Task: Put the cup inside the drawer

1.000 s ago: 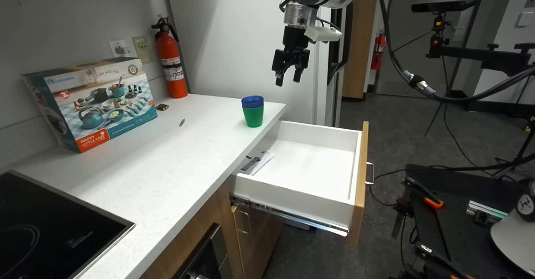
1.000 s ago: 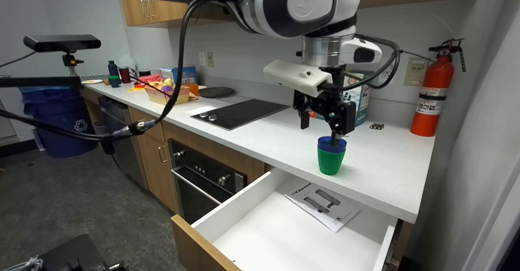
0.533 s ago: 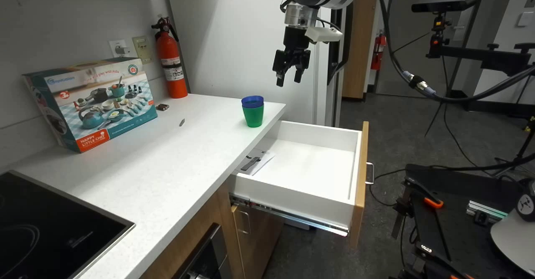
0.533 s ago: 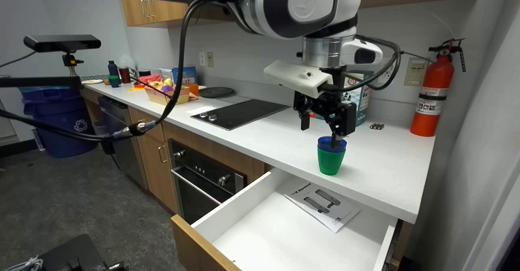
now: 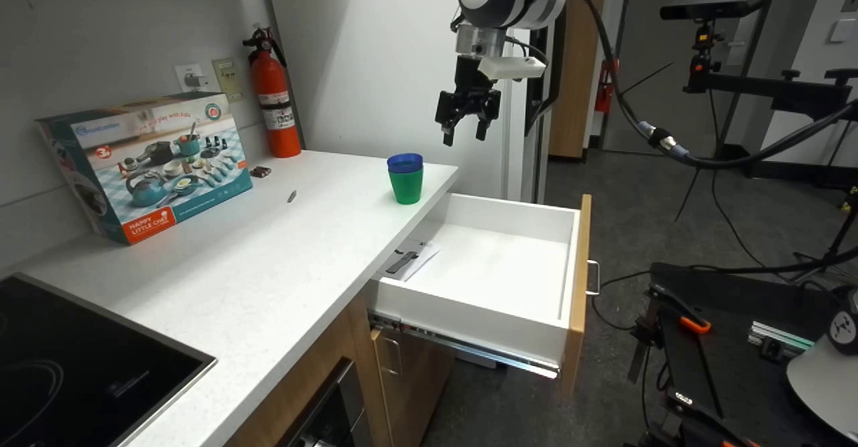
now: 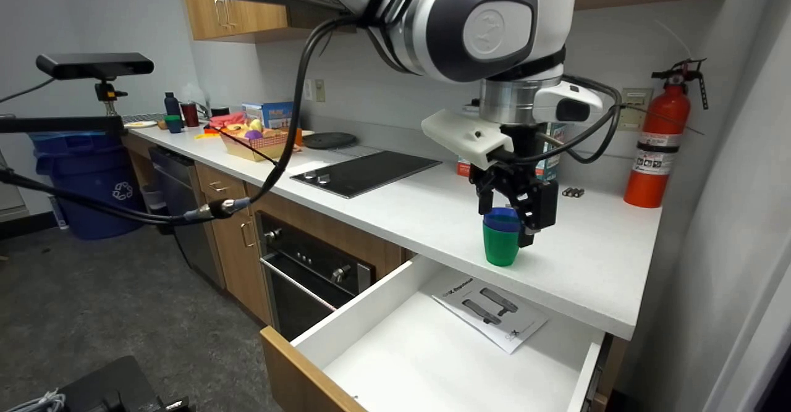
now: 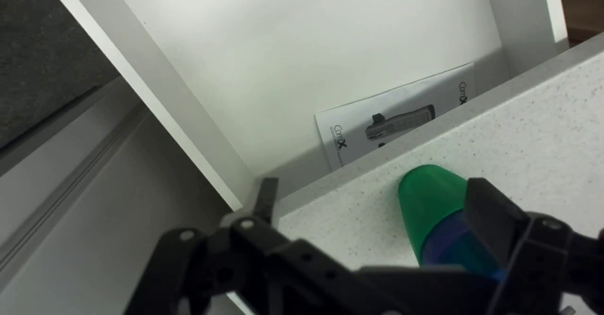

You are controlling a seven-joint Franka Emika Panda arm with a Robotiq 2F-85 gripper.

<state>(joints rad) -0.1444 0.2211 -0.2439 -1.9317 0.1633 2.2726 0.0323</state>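
— What is there?
— A white desk (image 5: pixel 301 246), below the jaws. Also lower than the jaws, the drawer (image 5: pixel 509 259), pulled open. The jaws stand spread, grasping nothing. Smallest, the cup (image 5: pixel 406 182), green with blue rim, upright on the desk, below the jaws and off their centre
— How to grasp it well?
— Probably centre over the cup before descending, so both sides clear its rim

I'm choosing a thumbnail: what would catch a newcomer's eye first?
Likely the black gripper, hanging open, higher than the counter. Next, the green and blue cup upright near the counter's edge, with the open white drawer below. The red fire extinguisher at the counter's back corner also stands out.
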